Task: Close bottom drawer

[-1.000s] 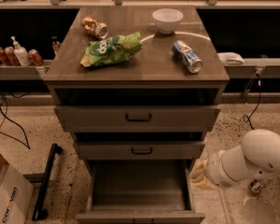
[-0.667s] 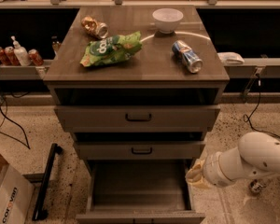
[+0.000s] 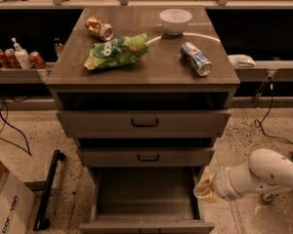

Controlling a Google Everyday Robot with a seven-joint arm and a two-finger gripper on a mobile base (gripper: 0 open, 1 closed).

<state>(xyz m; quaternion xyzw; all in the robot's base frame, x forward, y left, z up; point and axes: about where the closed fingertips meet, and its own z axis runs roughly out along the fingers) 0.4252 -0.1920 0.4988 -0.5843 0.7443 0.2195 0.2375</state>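
Note:
The bottom drawer (image 3: 144, 195) of the grey-brown cabinet is pulled far out, its deep plain box open and empty; its front edge (image 3: 146, 226) lies at the bottom of the view and its handle is out of sight. My white arm (image 3: 263, 174) reaches in from the right. Its gripper (image 3: 203, 189) sits just right of the drawer's right side wall, near the front corner.
Two drawers above, the wide top one (image 3: 144, 123) and the middle one (image 3: 147, 157), stand slightly out. On the cabinet top lie a green chip bag (image 3: 116, 50), a blue can (image 3: 196, 59), a crushed can (image 3: 99, 28) and a white bowl (image 3: 175, 20). A cardboard box (image 3: 5, 204) stands lower left.
My arm and gripper have shifted left, closer to the bottom drawer's right side. The drawers have not moved.

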